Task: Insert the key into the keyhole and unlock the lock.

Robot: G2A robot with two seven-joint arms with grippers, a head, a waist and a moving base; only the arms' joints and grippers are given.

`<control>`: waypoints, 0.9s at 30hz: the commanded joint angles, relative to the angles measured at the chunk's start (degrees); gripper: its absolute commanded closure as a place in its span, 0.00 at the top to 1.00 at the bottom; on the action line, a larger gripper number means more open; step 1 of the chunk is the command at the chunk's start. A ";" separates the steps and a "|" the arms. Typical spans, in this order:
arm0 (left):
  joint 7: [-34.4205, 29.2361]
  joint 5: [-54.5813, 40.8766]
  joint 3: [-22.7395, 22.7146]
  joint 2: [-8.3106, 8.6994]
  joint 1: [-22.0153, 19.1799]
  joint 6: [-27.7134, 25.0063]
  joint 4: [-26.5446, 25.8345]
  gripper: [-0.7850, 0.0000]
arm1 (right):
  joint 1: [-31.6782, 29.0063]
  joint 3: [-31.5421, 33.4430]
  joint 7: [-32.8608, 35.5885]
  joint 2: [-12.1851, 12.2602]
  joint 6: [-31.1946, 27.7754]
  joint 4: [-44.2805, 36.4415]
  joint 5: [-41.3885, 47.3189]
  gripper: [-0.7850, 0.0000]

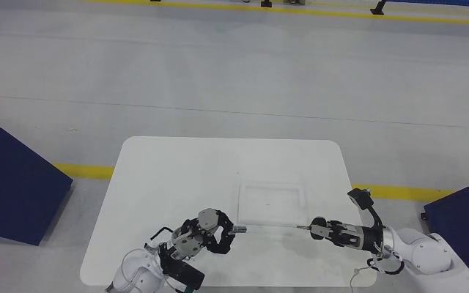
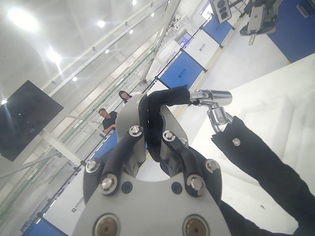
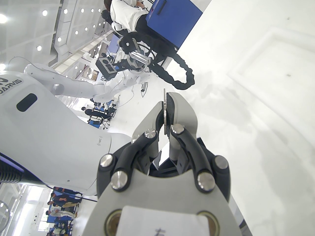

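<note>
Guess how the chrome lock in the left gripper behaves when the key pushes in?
Likely slippery: the lock is polished chrome, though the left gripper pinches it by its fabric-covered chain. It looks like two jointed barrels, so it may swivel when the key pushes. Probably rigid and heavy for its size.

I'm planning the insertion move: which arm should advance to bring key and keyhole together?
Right, probably. The right gripper pinches the key, its tip pointing across a gap at the lock held in the left gripper, so a straight advance should reach it.
</note>
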 commanded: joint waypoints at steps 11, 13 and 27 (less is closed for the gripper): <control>3.82 -8.35 1.03 -0.63 0.98 -5.95 -0.92 0.00 | 0.00 0.00 0.00 0.00 0.00 0.00 0.00 0.00; 3.82 -8.35 1.03 -0.63 0.98 -5.95 -0.92 0.00 | 0.00 0.00 0.00 0.00 0.00 0.00 0.00 0.00; 6.29 -14.56 2.95 -1.37 0.88 -9.93 1.52 0.00 | 0.00 0.00 0.00 0.00 0.00 0.00 0.00 0.00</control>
